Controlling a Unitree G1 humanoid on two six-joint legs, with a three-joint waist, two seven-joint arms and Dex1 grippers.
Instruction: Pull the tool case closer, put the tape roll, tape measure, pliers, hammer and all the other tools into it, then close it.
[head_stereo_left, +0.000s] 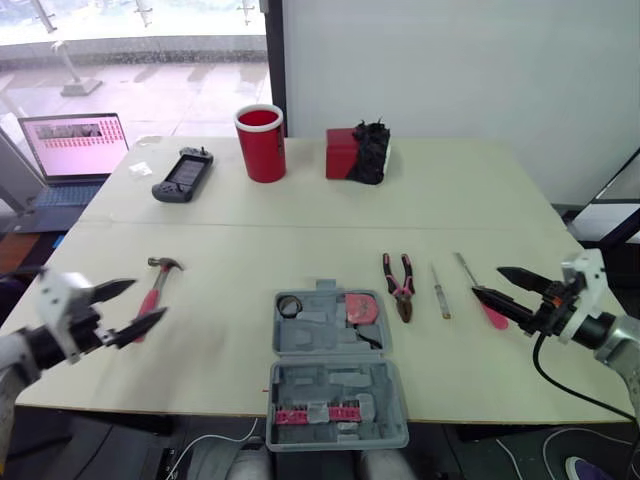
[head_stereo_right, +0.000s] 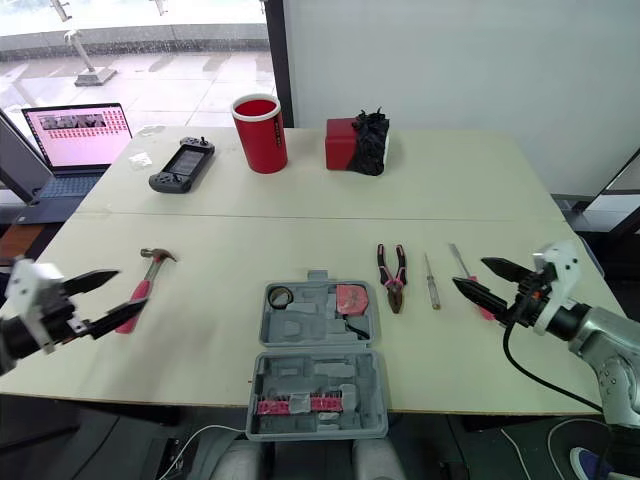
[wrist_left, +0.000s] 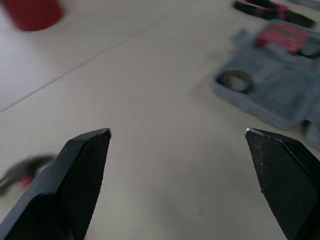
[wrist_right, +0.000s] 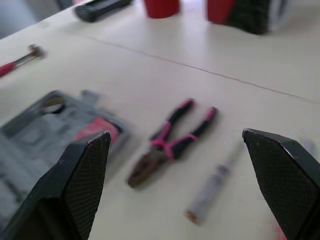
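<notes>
Tape roll (head_stereo_left: 290, 304), tape measure (head_stereo_left: 362, 307) in open case (head_stereo_left: 330, 345); hammer (head_stereo_left: 155, 283) at 9 o'clock, pliers (head_stereo_left: 399, 285) at 2 unpacked; left gripper (head_stereo_left: 148, 299), right gripper (head_stereo_left: 487, 281) gape empty.

The table (head_stereo_left: 250, 250) top looks smooth and matt, like pale laminate. At its front edge the tool case (head_stereo_left: 310, 340) is dull grey moulded plastic. The pliers (head_stereo_left: 400, 287) have a dark metal nose and pink-and-black grips. Near the left edge, the hammer (head_stereo_left: 155, 285) has a metal head. By the far edge, the red cup (head_stereo_left: 261, 143) looks like glossy plastic.
</notes>
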